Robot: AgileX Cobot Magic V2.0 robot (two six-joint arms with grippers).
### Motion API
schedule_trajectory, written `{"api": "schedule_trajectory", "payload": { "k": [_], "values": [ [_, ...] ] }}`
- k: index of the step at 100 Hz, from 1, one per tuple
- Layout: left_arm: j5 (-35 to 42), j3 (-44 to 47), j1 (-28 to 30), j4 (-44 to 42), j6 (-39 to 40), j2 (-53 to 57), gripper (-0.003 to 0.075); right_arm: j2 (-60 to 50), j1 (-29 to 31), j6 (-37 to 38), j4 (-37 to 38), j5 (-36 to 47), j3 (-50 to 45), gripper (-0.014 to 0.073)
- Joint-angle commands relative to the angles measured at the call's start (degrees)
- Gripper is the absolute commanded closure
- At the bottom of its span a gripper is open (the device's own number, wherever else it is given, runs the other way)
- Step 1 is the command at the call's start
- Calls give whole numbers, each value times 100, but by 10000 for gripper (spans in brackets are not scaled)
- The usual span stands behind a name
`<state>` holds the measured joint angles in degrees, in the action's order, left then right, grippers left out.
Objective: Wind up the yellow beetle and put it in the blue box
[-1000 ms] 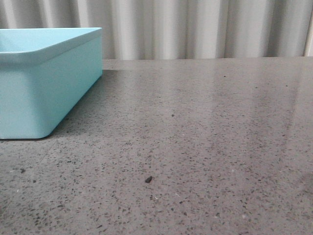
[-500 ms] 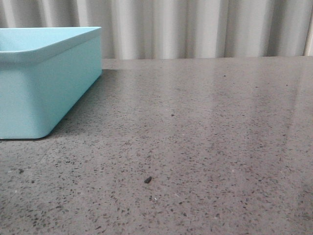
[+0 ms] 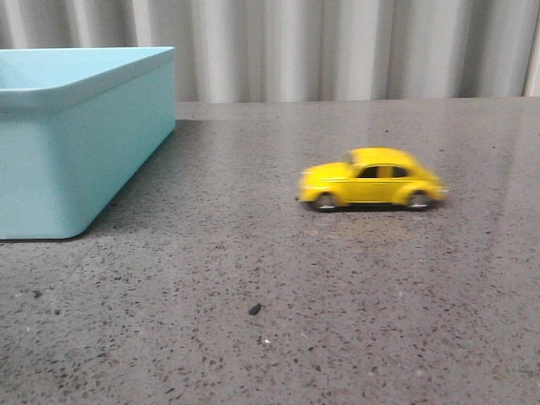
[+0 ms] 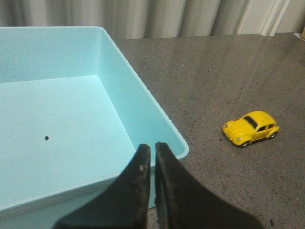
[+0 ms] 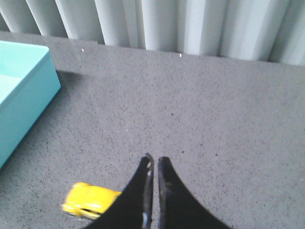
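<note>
The yellow beetle (image 3: 371,180) stands on its wheels on the grey speckled table, right of centre, nose to the left and motion-blurred. It also shows in the left wrist view (image 4: 251,128) and, partly behind a finger, in the right wrist view (image 5: 89,200). The blue box (image 3: 80,126) sits at the far left, open and empty but for a dark speck (image 4: 46,138). My left gripper (image 4: 152,149) is shut and empty, over the box's near corner. My right gripper (image 5: 155,160) is shut and empty, above the table beside the beetle. Neither gripper shows in the front view.
A small dark crumb (image 3: 255,310) lies on the table (image 3: 354,321) near the front. A pale pleated curtain (image 3: 354,46) hangs behind the table's far edge.
The yellow beetle was absent from the front view in both earlier frames and now stands on the table right of centre. The blue box has not moved.
</note>
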<state>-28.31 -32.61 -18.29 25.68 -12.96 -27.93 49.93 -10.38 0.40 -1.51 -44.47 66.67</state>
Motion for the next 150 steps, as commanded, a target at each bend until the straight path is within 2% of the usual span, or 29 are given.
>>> {"api": "schedule_trajectory", "payload": {
  "k": [1, 33, 53, 62, 69, 85, 101, 121, 128, 135, 142, 150],
  "values": [
    [358, -197, -39, 127, 21, -68, 741, -178, 6, -40, 29, 567, 149, 635],
    [291, -197, -39, 127, 21, -68, 741, -668, 6, -40, 29, 706, 149, 635],
    [679, -197, -39, 127, -2, -129, 741, -1091, 6, -40, 29, 611, 138, 635],
    [621, -229, -39, 127, -2, -284, 741, -1289, 6, -40, 29, 611, 138, 635],
    [413, -333, -39, 127, -98, -493, 741, -1418, 6, -40, 29, 611, 138, 635],
    [-336, -945, -55, 127, -1078, -1302, 741, -1580, 6, -40, 29, 600, 138, 635],
    [-873, -1906, -290, 127, -1316, -2267, 741, -1580, -3, -40, 29, 553, 138, 635],
    [-2672, -3482, -372, 103, -2432, -3665, 736, -1580, -326, -40, 59, 360, 138, 635],
    [-3193, -4017, -372, 89, -2632, -4096, 697, -1580, -408, -40, 71, 301, 129, 635],
    [-3563, -4505, -372, 89, -2944, -4468, 617, -1580, -446, -40, 71, 240, 129, 635],
    [-3695, -4904, -407, 89, -3197, -4761, 500, -1580, -446, -40, 71, 159, 129, 635],
    [-3695, -5279, -484, 81, -3375, -5029, 330, -1580, -446, -40, 71, 32, 129, 635]
  ]
}}
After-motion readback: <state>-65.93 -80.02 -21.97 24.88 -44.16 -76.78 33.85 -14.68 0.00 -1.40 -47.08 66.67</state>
